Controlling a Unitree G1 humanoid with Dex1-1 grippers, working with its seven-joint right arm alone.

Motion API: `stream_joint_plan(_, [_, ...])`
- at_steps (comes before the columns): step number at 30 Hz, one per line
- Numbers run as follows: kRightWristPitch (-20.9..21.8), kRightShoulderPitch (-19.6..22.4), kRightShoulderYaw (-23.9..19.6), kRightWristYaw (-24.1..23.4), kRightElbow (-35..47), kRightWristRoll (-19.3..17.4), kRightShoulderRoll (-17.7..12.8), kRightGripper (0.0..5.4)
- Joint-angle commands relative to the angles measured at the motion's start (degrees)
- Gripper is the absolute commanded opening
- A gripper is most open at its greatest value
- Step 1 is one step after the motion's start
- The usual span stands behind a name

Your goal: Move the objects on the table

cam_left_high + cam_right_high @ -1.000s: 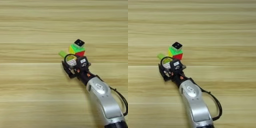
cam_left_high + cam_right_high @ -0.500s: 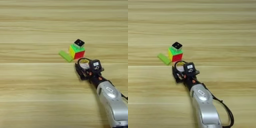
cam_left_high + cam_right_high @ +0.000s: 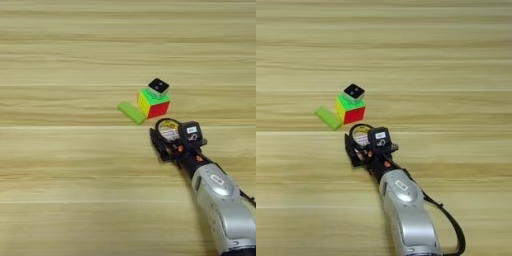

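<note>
A green, yellow and red puzzle cube [image 3: 153,103] sits on the table [image 3: 60,165] with a tiny white cube with a black dotted top [image 3: 158,86] resting on it. A flat lime-green bar [image 3: 131,112] lies against the puzzle cube's left side. Just in front of the puzzle cube, my right gripper [image 3: 169,139] is shut on the black tape roll with a yellow label [image 3: 169,130], which stands tilted on the wood between the black fingers [image 3: 156,142]. The same tape roll [image 3: 360,135] shows in the right eye view, a short gap from the puzzle cube [image 3: 351,108].
My silver forearm [image 3: 220,200] runs from the gripper to the bottom right corner, with a black cable [image 3: 448,222] looping beside it. Bare wooden planks stretch around the small group of things on every side.
The gripper has carried the tape roll rightward, from beside the green bar to a spot in front of the puzzle cube. Over the last half second it has hardly moved.
</note>
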State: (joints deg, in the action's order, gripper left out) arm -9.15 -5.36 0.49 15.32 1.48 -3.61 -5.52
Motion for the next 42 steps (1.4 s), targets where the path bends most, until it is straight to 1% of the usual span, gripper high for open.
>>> stream_joint_plan(1, [1.24,2.27,-0.21,-0.86,0.69,-0.23,-0.04,4.04])
stream_joint_plan(4, [1.21,2.23,-0.09,-0.98,0.64,-0.10,0.00,4.04])
stream_joint_plan(5, [1.20,2.22,-0.09,-1.00,0.69,-0.08,0.00,4.40])
stream_joint_plan(6, [1.19,2.22,-0.09,-1.01,0.74,-0.08,0.00,4.44])
stream_joint_plan(12, [1.25,2.34,0.05,-1.07,0.87,-0.07,0.10,5.16])
stream_joint_plan(15, [1.40,2.31,0.15,-1.07,1.41,-0.04,0.11,5.35])
stream_joint_plan(20, [1.78,2.90,0.19,-1.12,3.03,-0.05,0.19,5.35])
stream_joint_plan(26, [2.00,4.85,1.08,-0.84,5.17,0.27,0.28,5.35])
stream_joint_plan(32, [2.02,7.22,1.09,-0.93,7.39,0.53,-0.36,5.35])
stream_joint_plan(36, [2.11,8.70,0.94,-0.87,7.25,0.80,-0.88,5.35])
stream_joint_plan(42, [2.72,12.41,0.44,-1.17,4.35,1.56,-1.37,5.35])
